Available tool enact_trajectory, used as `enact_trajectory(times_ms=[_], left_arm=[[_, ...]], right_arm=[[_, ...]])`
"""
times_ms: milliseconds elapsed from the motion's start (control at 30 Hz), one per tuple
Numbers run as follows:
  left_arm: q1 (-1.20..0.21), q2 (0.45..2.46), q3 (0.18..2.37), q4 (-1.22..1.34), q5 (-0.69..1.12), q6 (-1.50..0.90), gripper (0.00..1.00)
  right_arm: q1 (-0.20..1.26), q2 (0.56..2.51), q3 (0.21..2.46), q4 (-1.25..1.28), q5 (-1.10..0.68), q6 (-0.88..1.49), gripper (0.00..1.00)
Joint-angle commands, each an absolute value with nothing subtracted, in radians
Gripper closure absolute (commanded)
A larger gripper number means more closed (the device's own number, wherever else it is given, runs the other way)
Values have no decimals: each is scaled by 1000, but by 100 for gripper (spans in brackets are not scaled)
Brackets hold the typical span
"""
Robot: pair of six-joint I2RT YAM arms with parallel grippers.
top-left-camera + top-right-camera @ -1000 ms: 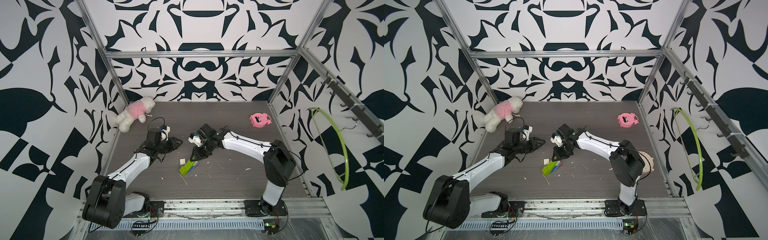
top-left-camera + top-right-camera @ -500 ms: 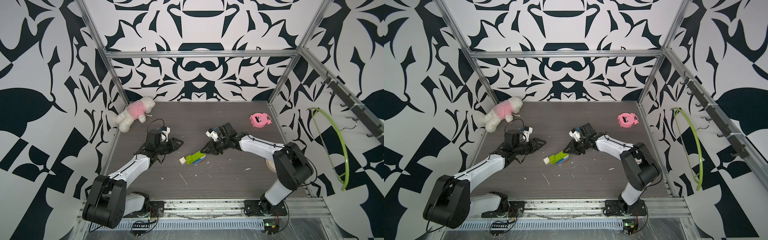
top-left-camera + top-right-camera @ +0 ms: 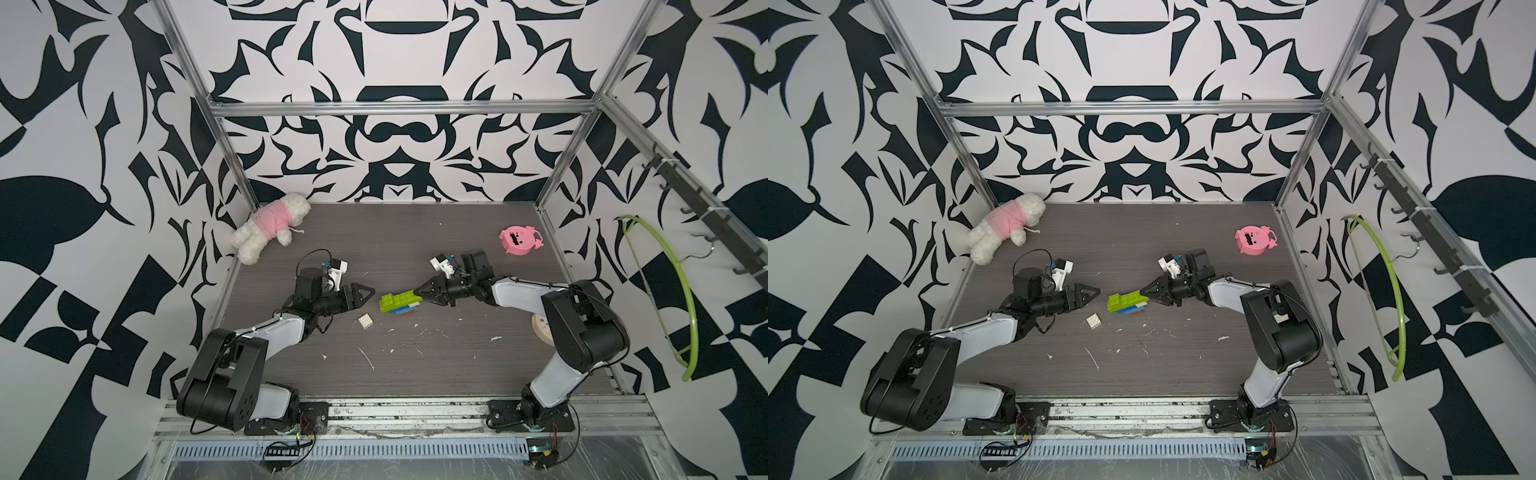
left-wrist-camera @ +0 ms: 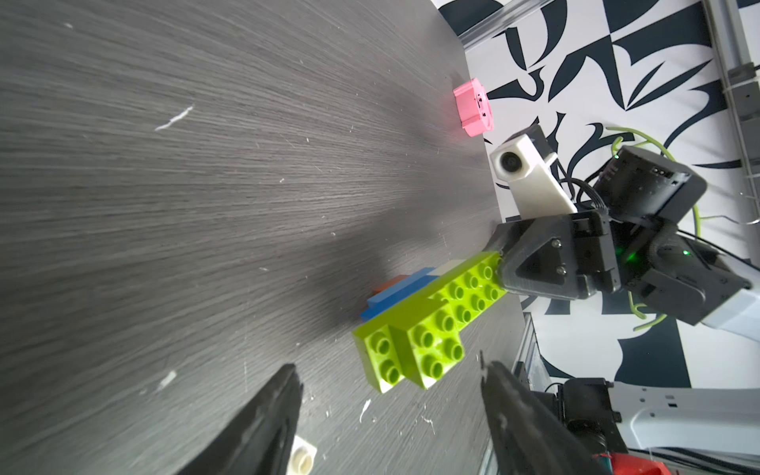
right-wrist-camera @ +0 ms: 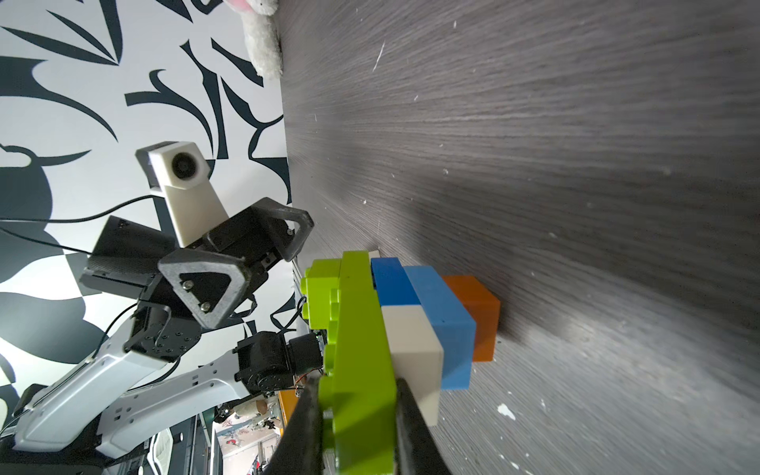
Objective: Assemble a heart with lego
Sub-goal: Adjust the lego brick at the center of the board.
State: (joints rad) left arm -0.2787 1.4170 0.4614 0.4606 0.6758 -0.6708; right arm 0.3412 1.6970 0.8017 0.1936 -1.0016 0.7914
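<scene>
Left gripper hangs spread and empty just beside the loose white brick, the heart sits mid-table between the arms, and the right gripper pinches only its lime-green end, so an off-centre press from the left could lever the stack out of that thin grip or split it!

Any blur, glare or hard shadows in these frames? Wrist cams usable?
In both top views: sharp, evenly lit, shadows faint. Left wrist view: heart crisp, table smeared toward the edges, pink toy soft with a reddish reflection. Right wrist view: heart in focus, the fingers of the right gripper blurred up close.
</scene>
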Motion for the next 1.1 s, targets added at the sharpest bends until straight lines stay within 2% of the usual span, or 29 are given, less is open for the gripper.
enact_trajectory(times_ms=[0,167,333,567,800,933,1067], left_arm=[[-273,1509,487,542,750,-776,30],[-286,1603,436,779,774,-1002,36],[-331,1660,442,891,776,-1099,37],[-367,1817,447,1149,799,-1238,46],[-374,1845,439,1227,787,-1284,50],[-390,1848,455,1234,788,-1285,57],[-395,1876,458,1285,795,-1304,59]], right_arm=[[314,1705,773,260,-1030,799,83],[292,1720,735,308,-1034,804,83],[286,1751,717,348,-1022,805,83],[262,1794,675,471,-1021,853,83],[255,1825,680,482,-1022,859,83],[256,1841,683,515,-1023,891,83],[250,1864,686,554,-1026,923,84]])
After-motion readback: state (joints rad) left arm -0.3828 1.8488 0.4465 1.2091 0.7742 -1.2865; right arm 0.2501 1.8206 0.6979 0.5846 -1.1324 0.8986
